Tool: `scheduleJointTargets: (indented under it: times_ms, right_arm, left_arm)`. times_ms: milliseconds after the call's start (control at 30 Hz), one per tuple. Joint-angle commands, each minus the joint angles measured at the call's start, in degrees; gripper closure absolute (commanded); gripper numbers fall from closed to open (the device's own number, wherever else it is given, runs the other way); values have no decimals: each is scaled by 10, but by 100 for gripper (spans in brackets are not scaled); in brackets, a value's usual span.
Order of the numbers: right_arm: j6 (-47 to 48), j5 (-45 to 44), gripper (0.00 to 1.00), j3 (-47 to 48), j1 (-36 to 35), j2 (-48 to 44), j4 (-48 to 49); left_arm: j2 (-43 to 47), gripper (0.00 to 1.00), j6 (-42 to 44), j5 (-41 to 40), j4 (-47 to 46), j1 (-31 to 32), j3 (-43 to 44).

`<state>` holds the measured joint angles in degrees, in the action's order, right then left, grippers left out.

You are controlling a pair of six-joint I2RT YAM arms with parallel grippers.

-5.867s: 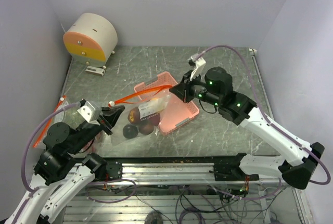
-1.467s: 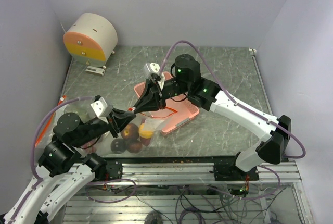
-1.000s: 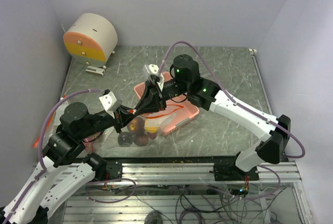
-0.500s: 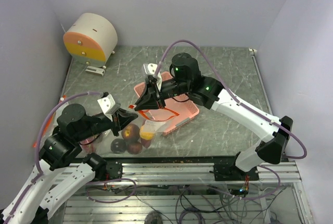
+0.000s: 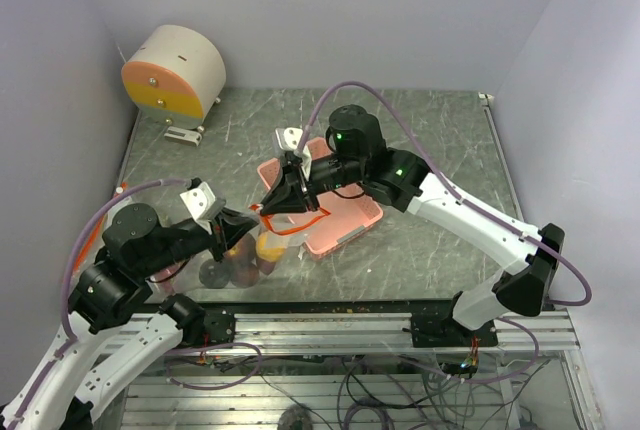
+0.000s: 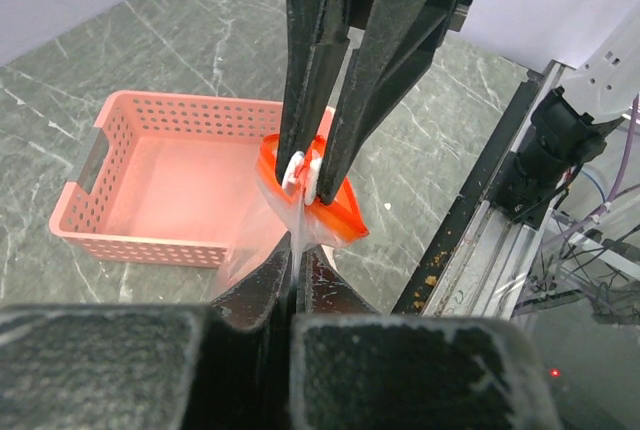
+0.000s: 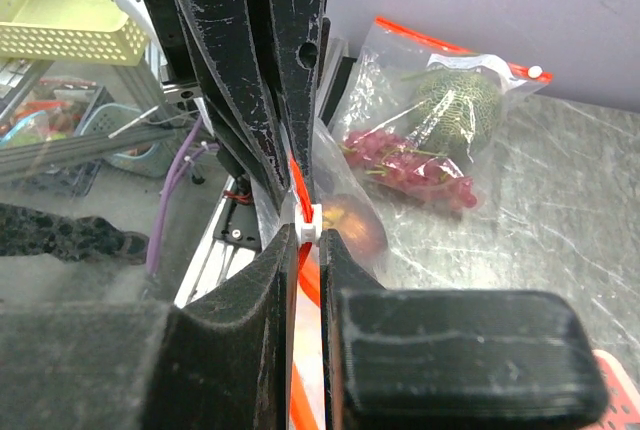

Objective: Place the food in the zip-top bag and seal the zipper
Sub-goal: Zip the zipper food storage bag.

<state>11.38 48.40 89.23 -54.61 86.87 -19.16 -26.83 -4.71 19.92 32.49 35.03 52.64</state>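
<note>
Left claw clamped shut on bag edge. Right claw pinched on zipper. Bag held between them beside basket, food inside, near desk front edge.

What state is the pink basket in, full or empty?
Empty, as far as visible: in the left wrist view the pink basket has a bare floor, nothing lying in it.

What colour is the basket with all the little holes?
The basket is pink; the left wrist view shows it best.
</note>
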Motion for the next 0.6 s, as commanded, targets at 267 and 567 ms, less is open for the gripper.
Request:
scheduleJointTargets:
  times_ms: [267, 567]
  right_arm:
    - [29, 36, 96, 62, 14, 19, -82]
    - [60, 30, 95, 46, 14, 2, -114]
  left_arm:
    - [-63, 80, 67, 93, 19, 0, 58]
    - [-72, 93, 82, 94, 18, 0, 62]
